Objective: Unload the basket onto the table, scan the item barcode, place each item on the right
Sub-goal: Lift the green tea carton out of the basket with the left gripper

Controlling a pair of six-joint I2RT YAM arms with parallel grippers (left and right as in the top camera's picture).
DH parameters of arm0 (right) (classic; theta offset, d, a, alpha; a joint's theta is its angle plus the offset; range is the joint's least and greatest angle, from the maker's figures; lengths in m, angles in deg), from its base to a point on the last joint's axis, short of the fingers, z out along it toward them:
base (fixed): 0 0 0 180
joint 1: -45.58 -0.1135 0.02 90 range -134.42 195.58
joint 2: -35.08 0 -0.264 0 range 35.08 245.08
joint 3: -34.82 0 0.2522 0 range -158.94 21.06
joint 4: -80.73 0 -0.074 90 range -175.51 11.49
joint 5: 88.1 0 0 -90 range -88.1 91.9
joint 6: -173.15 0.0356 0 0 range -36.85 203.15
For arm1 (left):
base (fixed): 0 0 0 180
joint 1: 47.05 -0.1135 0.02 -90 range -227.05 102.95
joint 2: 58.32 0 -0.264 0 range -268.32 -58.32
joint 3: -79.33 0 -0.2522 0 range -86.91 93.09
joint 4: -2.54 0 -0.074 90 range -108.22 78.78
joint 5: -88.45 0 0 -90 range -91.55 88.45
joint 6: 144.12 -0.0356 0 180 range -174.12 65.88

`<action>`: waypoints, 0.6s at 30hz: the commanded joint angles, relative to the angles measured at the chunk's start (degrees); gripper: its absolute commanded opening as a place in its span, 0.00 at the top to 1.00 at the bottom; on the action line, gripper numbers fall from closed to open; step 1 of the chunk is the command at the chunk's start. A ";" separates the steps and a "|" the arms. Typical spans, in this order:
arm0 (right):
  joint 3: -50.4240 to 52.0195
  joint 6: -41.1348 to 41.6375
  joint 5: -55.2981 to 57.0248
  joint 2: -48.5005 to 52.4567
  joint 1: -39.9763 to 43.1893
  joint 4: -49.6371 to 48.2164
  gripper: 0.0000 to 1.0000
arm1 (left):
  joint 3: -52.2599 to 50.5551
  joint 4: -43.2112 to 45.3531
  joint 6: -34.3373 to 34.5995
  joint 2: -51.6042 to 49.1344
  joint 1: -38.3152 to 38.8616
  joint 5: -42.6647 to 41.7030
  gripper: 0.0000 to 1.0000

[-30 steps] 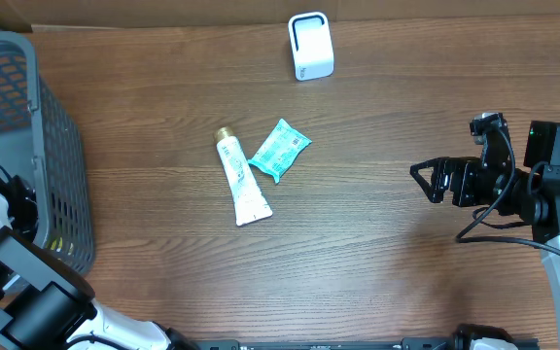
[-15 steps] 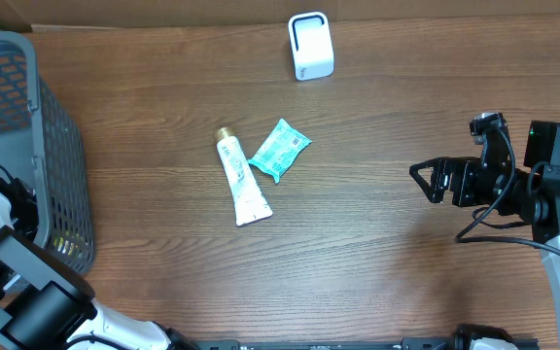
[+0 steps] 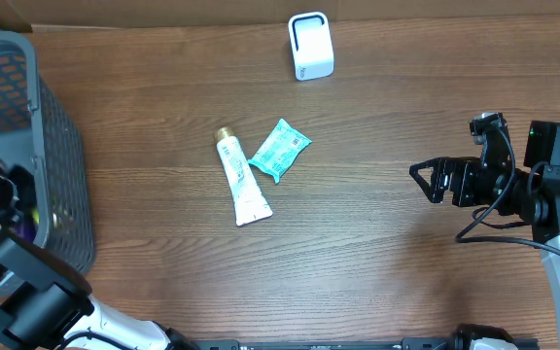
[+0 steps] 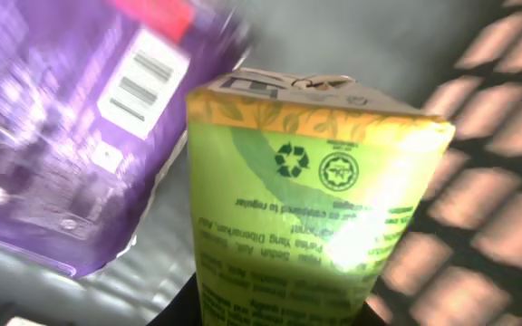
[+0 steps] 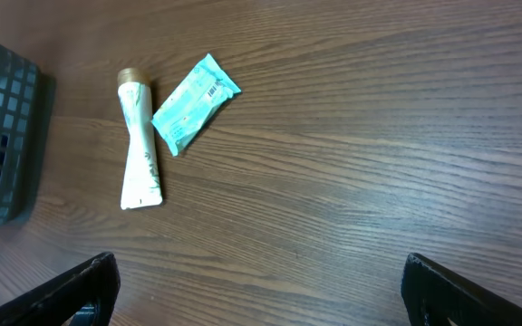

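Green carton (image 4: 315, 208) fills left wrist view; overhead, basket (image 3: 61, 146) mesh hides it.

Recycling symbol on green carton (image 4: 315, 217), barcode on purple pack (image 4: 53, 154); print unreadable

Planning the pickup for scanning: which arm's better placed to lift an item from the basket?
Left. The left gripper sits inside the basket, green carton filling its wrist view; the right gripper hangs open, empty, across the table.
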 commanded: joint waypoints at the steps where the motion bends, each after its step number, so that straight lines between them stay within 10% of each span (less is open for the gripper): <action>1: -1.14 -0.24 -0.72 -0.15 -0.31 -0.37 0.00 | 9.55 -2.54 1.07 0.63 0.39 -5.86 0.80; 18: -1.14 -0.26 -0.70 -0.15 -0.31 -0.37 0.00 | 49.90 -19.19 3.52 1.40 2.51 -16.63 0.78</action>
